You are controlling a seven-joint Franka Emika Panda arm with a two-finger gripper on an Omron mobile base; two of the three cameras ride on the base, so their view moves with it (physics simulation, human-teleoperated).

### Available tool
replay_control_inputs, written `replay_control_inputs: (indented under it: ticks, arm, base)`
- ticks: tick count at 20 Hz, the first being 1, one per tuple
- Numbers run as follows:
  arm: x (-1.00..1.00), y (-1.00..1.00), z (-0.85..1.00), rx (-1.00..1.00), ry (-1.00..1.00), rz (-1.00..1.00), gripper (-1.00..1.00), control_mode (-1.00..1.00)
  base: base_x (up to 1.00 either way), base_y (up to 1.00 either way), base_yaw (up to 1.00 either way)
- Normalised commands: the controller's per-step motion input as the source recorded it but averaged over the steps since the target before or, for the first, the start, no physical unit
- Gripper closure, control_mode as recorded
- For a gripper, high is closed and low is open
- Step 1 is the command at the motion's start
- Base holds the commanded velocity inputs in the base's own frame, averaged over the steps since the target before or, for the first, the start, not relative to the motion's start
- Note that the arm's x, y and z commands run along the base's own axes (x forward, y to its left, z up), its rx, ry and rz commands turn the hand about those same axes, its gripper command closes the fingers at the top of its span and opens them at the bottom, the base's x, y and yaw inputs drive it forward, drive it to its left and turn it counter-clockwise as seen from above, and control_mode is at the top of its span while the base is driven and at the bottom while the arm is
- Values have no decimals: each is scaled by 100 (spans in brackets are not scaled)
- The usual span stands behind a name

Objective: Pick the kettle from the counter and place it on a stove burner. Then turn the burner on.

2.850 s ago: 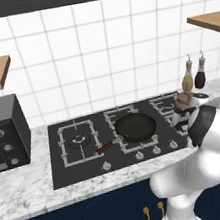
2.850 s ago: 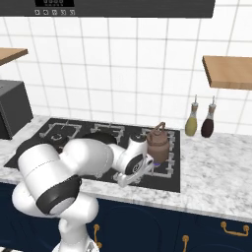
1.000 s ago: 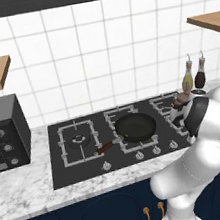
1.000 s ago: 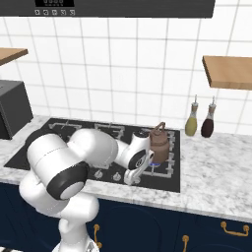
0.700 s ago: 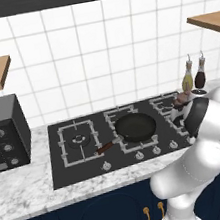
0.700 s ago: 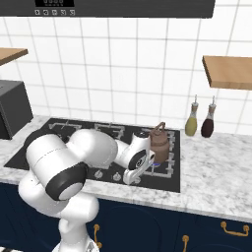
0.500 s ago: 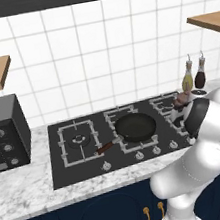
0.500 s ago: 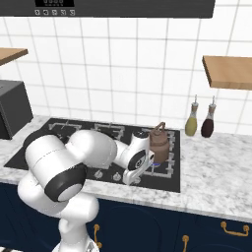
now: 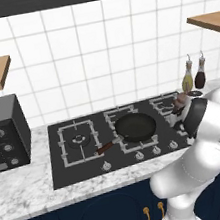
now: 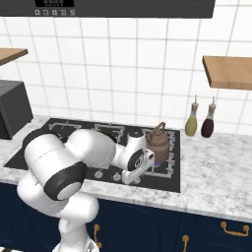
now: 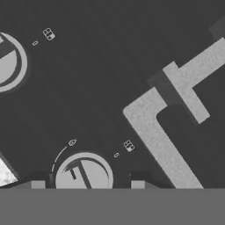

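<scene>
The brown-copper kettle (image 10: pixel 156 142) stands upright on the right stove burner (image 10: pixel 170 153) of the black cooktop, with a faint blue glow under it. In the left base view the kettle (image 9: pixel 182 100) peeks out behind my arm. My gripper (image 10: pixel 140 170) hangs low over the front row of knobs, just left of the kettle. In the hand view the gripper (image 11: pixel 88 184) is open, and its two tips straddle a round silver knob (image 11: pixel 83 172) with a gap on each side. A grey grate bar (image 11: pixel 154 129) runs to the right of it.
A black frying pan (image 9: pixel 135 127) with a brown handle sits on the middle burner. A yellow bottle (image 10: pixel 191 123) and a dark bottle (image 10: pixel 208 124) stand at the back of the marbled counter (image 10: pixel 211 182). A dark oven box (image 9: pixel 2 132) stands at the left. A second knob (image 11: pixel 6 63) lies further along the row.
My arm's elbow has swung higher since the earliest frames, while the hand has stayed at the front knobs. The kettle has not moved.
</scene>
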Motion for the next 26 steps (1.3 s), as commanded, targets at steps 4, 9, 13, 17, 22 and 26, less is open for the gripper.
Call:
replay_control_inputs:
  ticks: [4, 9, 13, 17, 22, 26]
  arm:
    - [0, 0, -13, -14, -17, -13, -100, -100]
    - [-1, 0, 0, -7, -14, -8, -100, -100]
    - [0, 0, -10, -6, -12, -1, -100, -100]
    - [-4, 0, 42, -1, -2, 0, -100, -100]
    - [-25, 0, 69, 0, 0, 0, -100, -100]
    - [0, 0, 89, 2, 0, 0, -100, -100]
  base:
    - [0, 0, 0]
    - [0, 0, 0]
    - [0, 0, 0]
    - [0, 0, 0]
    - [0, 0, 0]
    - [0, 0, 0]
